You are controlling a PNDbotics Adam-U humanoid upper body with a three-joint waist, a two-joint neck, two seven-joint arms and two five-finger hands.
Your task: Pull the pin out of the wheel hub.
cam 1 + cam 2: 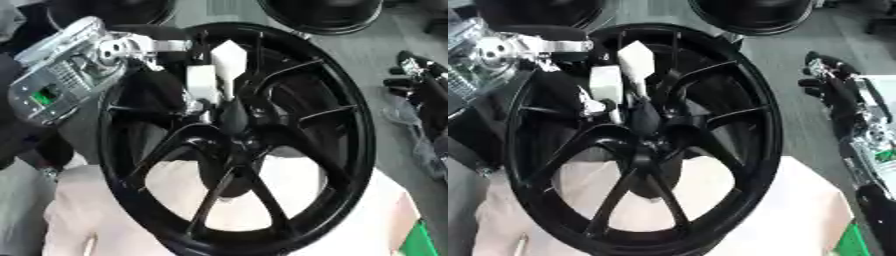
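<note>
A black spoked wheel (341,150) lies tilted on a pale padded stand (79,210), its hub (229,145) near the middle. My left hand (206,82), black with silvery fingertips, reaches in from the upper left on a silver wrist (61,70). Its fingers are curled just above the hub around a small silvery pin (591,106); how much of the pin sits in the hub is hidden. My right hand (833,87) rests open at the right edge, away from the wheel.
Two more black wheels (324,15) (105,10) lie at the far edge. Grey floor (385,55) shows to the right of the wheel. A green object (424,240) sits at the lower right corner of the stand.
</note>
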